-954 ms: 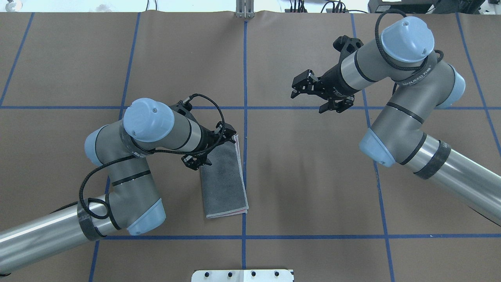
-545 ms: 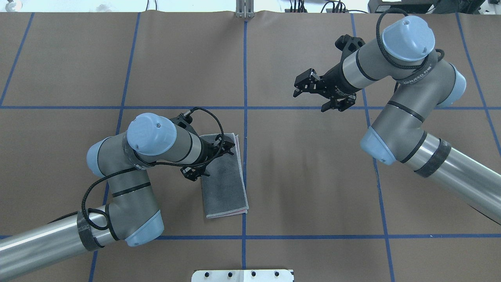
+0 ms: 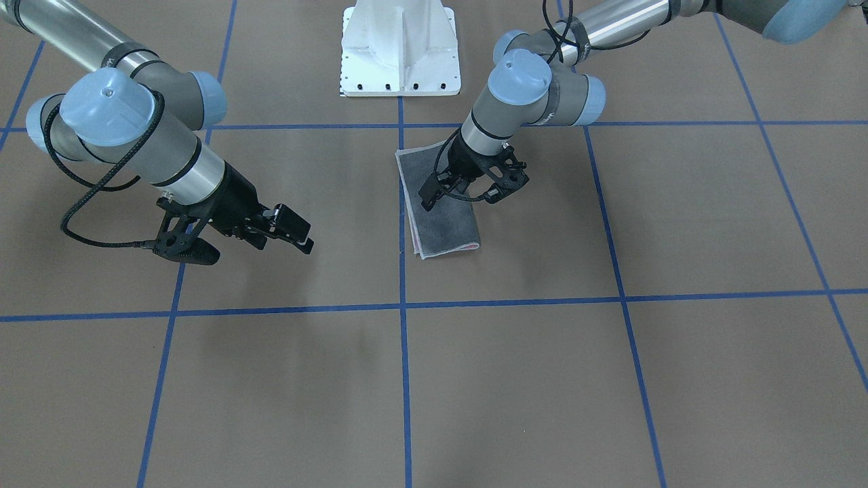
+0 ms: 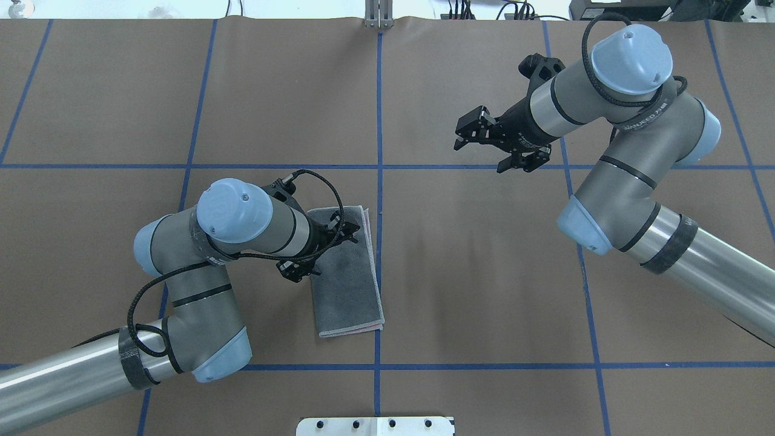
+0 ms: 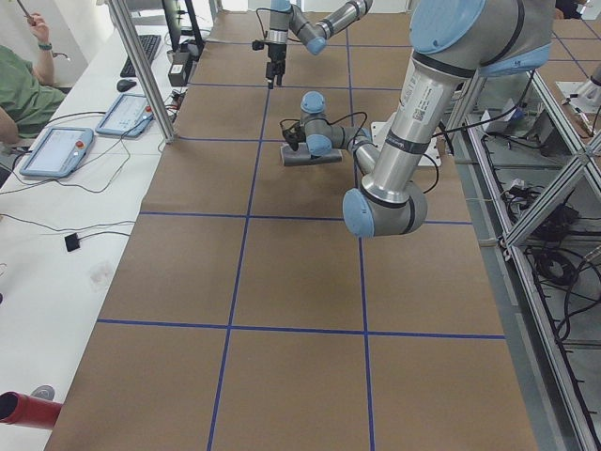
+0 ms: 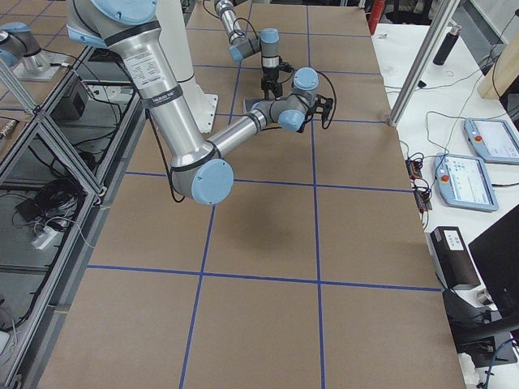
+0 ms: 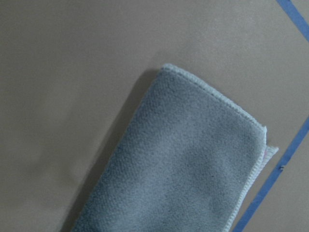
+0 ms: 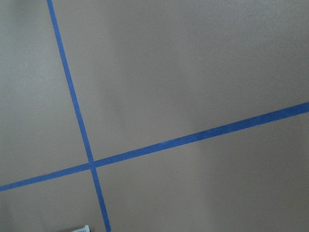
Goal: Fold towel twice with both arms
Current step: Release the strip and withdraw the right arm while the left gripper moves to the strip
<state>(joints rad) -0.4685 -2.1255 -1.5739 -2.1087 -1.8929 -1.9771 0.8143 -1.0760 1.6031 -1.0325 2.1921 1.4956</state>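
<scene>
The towel (image 4: 348,290) lies flat just left of the centre tape line. It is a narrow folded strip, dark grey face up, with a pink sliver at its near end. It also shows in the front view (image 3: 444,227) and fills the left wrist view (image 7: 183,159). My left gripper (image 4: 350,231) hovers over the towel's far part, open and empty; it also shows in the front view (image 3: 429,196). My right gripper (image 4: 465,132) hangs open and empty above bare table, far to the right of the towel, and shows in the front view (image 3: 298,232).
Brown paper (image 4: 484,272) with a grid of blue tape lines (image 4: 379,121) covers the table. The white pedestal base (image 3: 400,47) stands at the robot's edge. Tablets and cables lie on a side bench (image 5: 56,150).
My left gripper has drawn back from the towel's far right corner toward the robot, uncovering the far edge. The towel lies still. The right gripper shifted only slightly.
</scene>
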